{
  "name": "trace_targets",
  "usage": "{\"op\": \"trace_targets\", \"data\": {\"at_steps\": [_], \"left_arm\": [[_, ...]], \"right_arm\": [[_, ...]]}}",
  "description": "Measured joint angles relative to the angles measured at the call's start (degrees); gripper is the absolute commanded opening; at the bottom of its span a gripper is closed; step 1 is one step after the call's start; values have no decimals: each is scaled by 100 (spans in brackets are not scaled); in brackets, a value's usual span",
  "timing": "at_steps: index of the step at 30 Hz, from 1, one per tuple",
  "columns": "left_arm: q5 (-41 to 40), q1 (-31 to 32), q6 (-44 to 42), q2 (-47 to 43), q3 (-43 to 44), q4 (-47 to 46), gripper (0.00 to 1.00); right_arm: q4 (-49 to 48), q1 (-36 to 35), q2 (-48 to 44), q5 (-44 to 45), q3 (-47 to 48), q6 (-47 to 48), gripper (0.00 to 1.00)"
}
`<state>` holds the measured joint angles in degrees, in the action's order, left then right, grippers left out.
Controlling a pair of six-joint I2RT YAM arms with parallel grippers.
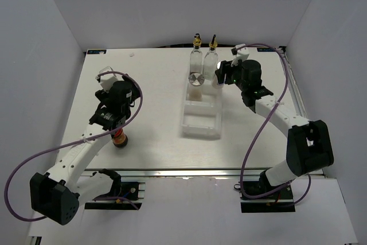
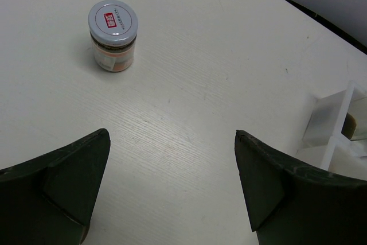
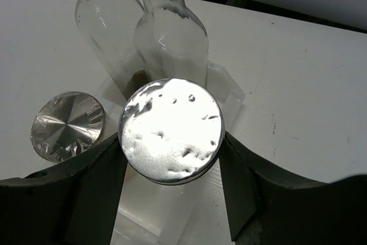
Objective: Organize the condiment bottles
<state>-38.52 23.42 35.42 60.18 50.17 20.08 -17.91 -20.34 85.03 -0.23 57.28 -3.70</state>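
Your right gripper (image 3: 171, 156) is clamped on a clear shaker with a round silver lid (image 3: 170, 130), with one dark finger pressed against each side of it. It is held over the white compartmented plastic tray (image 3: 227, 88), but you cannot tell whether its base rests on the tray floor. Just beyond the fingertips stands a tall clear glass bottle (image 3: 170, 38), with a second glass bottle (image 3: 103, 18) beside it to the left. Lower down, off the gripper's left finger, a second silver-lidded shaker (image 3: 67, 124) stands apart from the grip. Your left gripper (image 2: 172, 164) hangs with its jaws spread wide, with only bare white table (image 2: 229, 55) between them. A small glass jar with a white lid and red label (image 2: 113, 35) stands ahead and to the left of its fingertips, well apart. In the overhead view a brown jar with a red cap (image 1: 119, 139) sits behind that gripper, under its arm.
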Motion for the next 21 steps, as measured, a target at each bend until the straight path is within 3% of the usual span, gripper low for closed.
{"op": "trace_targets", "data": {"at_steps": [11,21], "left_arm": [[-2,0,63,146,9,57,98],[2,0,520,199,57,758,98]], "right_arm": [[-76,9,-118,-330,-61,-155,2],[-17,9,-431,-481,-535,-350,4]]}}
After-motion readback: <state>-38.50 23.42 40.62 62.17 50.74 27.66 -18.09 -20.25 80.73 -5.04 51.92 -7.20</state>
